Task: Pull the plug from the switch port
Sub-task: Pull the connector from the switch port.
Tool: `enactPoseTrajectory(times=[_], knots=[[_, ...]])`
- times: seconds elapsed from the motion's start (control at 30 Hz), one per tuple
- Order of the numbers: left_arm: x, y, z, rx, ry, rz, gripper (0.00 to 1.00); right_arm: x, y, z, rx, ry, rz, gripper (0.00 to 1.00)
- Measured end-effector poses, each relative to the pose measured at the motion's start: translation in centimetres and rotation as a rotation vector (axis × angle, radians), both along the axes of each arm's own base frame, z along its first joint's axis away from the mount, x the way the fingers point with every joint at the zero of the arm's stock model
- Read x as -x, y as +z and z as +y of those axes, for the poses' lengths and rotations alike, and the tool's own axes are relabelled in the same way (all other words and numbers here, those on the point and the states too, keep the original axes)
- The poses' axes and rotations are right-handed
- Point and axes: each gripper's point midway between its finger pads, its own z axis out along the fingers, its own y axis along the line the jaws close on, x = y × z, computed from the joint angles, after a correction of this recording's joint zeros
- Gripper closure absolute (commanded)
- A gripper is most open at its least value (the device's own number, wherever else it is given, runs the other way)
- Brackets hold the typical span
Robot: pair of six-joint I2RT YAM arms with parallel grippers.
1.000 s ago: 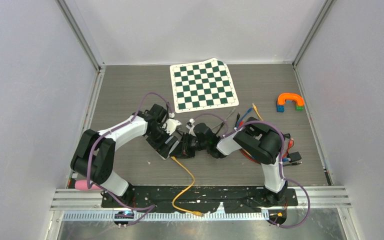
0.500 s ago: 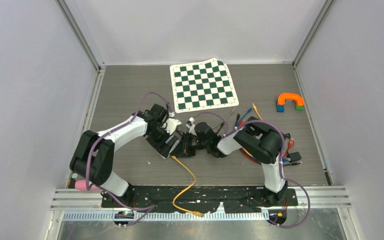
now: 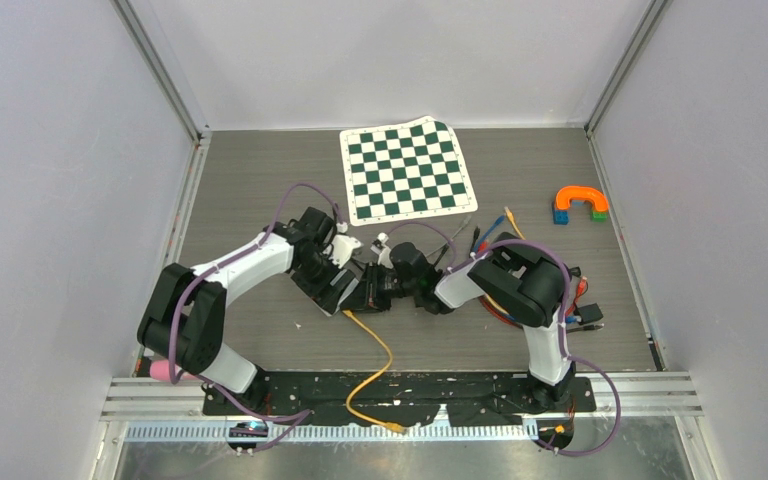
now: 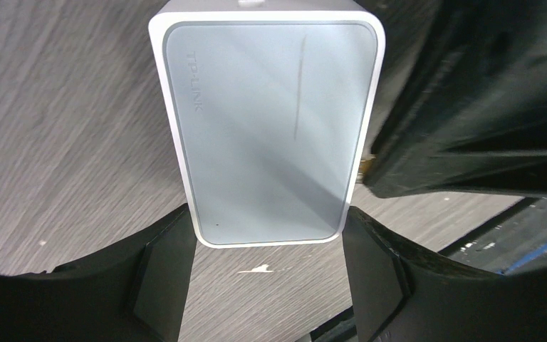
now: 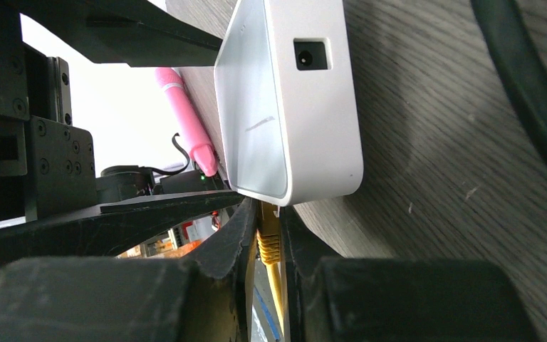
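Observation:
The switch (image 4: 267,128) is a flat white-and-grey box lying on the wooden table. My left gripper (image 4: 267,217) is shut on the switch, with a black finger (image 4: 160,274) pressed against each side of its near end. A yellow plug (image 5: 268,239) sits in a port on the switch's (image 5: 285,121) lower edge. My right gripper (image 5: 267,217) is shut on the plug, and the plug's front end is still inside the port. In the top view both grippers meet mid-table, left (image 3: 332,278) and right (image 3: 372,292). The yellow cable (image 3: 375,350) runs from them toward the near edge.
A green-and-white chessboard mat (image 3: 407,168) lies at the back. An orange arch on coloured blocks (image 3: 580,203) sits at the right. Loose cables (image 3: 495,225) lie by the right arm. A pink pen (image 3: 165,372) rests by the left arm's base.
The left arm's elbow has edged slightly left. Both grips and the switch look unchanged.

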Motion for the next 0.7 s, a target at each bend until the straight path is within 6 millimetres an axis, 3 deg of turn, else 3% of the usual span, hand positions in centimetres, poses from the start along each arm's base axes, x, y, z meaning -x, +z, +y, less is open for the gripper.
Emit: enactPoseTrajectory(times=[0.27, 0.57, 0.63, 0.7], knots=[[-1.5, -0.2, 2.4, -0.111, 0.056, -0.062, 0.63, 1.0, 0.8, 0.1, -0.023, 0.065, 0.019, 0.95], [-1.5, -0.2, 2.7, -0.127, 0.063, -0.066, 0.5, 1.2, 0.3, -0.9, 0.025, 0.039, 0.01, 0.95], [-1.5, -0.2, 2.8, -0.133, 0.066, -0.066, 0.39, 0.9, 0.9, -1.3, 0.046, 0.024, -0.025, 0.95], [-1.5, -0.2, 2.9, -0.138, 0.067, -0.066, 0.21, 0.4, 1.9, -1.6, 0.058, 0.011, -0.075, 0.95]])
